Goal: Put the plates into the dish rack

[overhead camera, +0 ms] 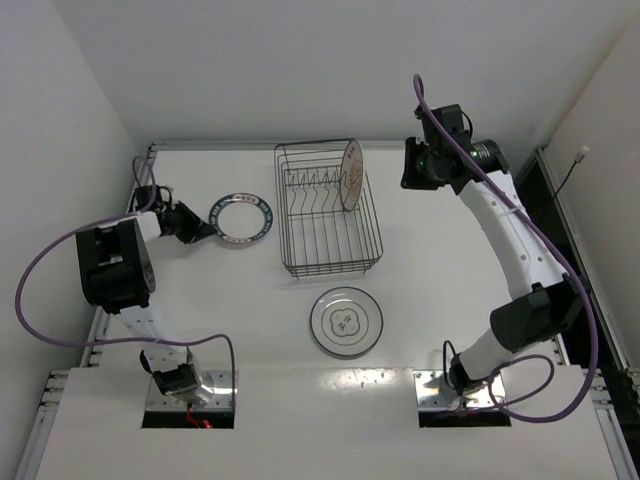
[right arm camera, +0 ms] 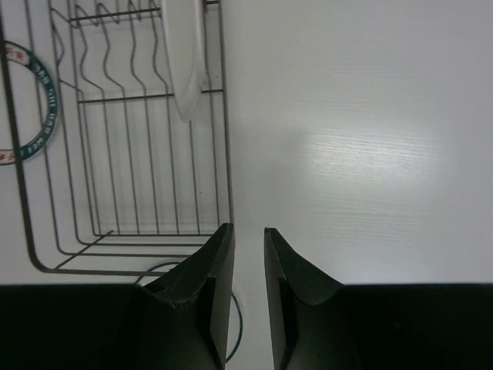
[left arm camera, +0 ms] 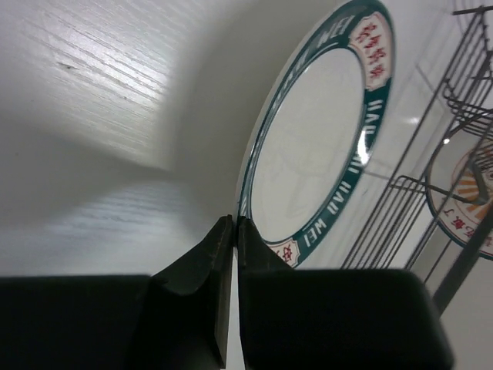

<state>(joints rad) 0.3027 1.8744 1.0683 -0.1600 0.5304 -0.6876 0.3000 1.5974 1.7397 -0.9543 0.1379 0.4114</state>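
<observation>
The teal-rimmed plate point(overhead camera: 245, 219) lies left of the dish rack point(overhead camera: 328, 215). My left gripper point(overhead camera: 200, 228) is shut on its left rim. In the left wrist view the fingertips point(left arm camera: 233, 223) pinch the plate's edge point(left arm camera: 316, 146), and a shadow lies under the plate. The plate with red-orange marks point(overhead camera: 350, 175) stands upright among the prongs at the rack's right end. The pale grey plate point(overhead camera: 346, 322) lies flat in front of the rack. My right gripper point(overhead camera: 415, 165) is open and empty, raised to the right of the rack point(right arm camera: 123, 154).
White walls enclose the table on the left, back and right. The right wrist view shows bare table point(right arm camera: 362, 139) right of the rack and the upright plate point(right arm camera: 185, 54). The arm bases stand at the near edge.
</observation>
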